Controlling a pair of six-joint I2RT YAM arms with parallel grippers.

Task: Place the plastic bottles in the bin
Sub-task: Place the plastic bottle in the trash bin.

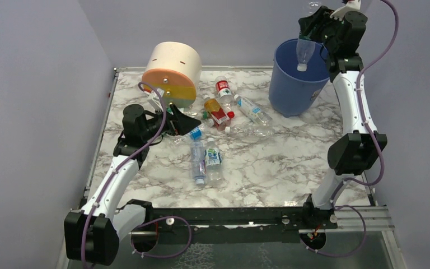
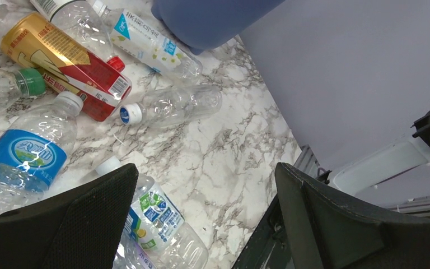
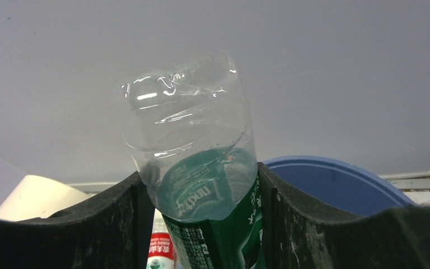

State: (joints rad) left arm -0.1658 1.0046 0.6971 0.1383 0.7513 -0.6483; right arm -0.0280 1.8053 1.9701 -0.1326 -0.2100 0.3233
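Observation:
My right gripper (image 1: 315, 32) (image 3: 201, 188) is shut on a clear plastic bottle with a green label (image 3: 193, 140). It hangs cap down (image 1: 304, 52) over the open mouth of the blue bin (image 1: 291, 92) (image 3: 336, 182). My left gripper (image 1: 193, 124) (image 2: 204, 174) is open and empty, well above the table beside the loose bottles. Two bottles (image 1: 197, 159) (image 1: 213, 159) lie side by side just in front of it; one with a green and blue label (image 2: 154, 216) shows by the left finger. An orange-tinted bottle (image 1: 217, 110) (image 2: 67, 61), a red-labelled one (image 1: 223, 87) and clear ones (image 1: 253, 110) (image 2: 171, 106) lie towards the bin.
A cream, orange and yellow cylinder (image 1: 171, 73) (image 3: 33, 196) lies on its side at the back left of the marble table (image 1: 280, 168). Walls close in on the left, back and right. A black rail (image 1: 229, 216) runs along the near edge.

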